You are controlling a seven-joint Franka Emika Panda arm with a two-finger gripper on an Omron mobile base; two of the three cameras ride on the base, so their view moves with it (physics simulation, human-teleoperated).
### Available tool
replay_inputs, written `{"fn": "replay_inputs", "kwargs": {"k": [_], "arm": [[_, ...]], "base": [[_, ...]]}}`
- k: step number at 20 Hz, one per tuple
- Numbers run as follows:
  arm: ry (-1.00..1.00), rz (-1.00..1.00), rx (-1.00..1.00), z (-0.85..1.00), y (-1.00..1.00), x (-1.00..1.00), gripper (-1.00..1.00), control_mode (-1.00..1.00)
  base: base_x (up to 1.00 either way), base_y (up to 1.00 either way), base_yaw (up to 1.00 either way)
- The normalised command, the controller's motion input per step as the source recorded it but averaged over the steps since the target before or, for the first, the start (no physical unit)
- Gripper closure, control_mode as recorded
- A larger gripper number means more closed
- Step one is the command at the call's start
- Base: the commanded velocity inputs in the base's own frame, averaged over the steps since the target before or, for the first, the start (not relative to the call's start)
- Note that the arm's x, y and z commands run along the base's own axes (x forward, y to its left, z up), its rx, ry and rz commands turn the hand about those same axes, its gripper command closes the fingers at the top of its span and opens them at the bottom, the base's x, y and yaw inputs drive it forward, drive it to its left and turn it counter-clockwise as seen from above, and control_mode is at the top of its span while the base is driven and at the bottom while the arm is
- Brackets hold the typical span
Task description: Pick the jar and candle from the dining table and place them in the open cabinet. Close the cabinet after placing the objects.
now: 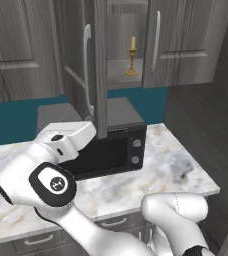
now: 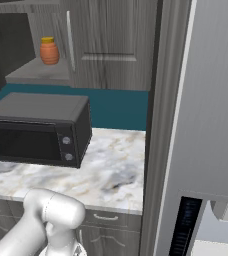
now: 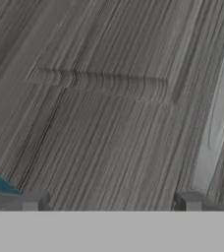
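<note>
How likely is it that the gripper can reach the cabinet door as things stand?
Probably yes: the open gripper faces the door close up, with nothing between them and the handle just to one side.

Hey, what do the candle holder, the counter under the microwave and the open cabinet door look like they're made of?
The candle holder looks like polished brass: golden with a flared base. The counter looks like marble, white with grey veins and a slight sheen. The cabinet door looks like dark grey wood or a wood-grain laminate, matte with streaked grain; its bar handle looks like brushed metal, pale silver.
</note>
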Motion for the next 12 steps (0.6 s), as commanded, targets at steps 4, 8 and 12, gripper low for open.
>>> {"fn": "replay_inputs", "kwargs": {"k": [4,8,12], "arm": [[0.0,-0.03,0.0,-0.01,-0.39,0.32,-1.0,-1.0],[0.0,-0.01,0.0,0.0,-0.58,0.28,-1.0,-1.0],[0.0,0.0,0.0,0.0,-0.66,0.32,-1.0,-1.0]], "base": [[0.0,0.0,0.0],[0.0,0.0,0.0],[0.0,0.0,0.0]]}}
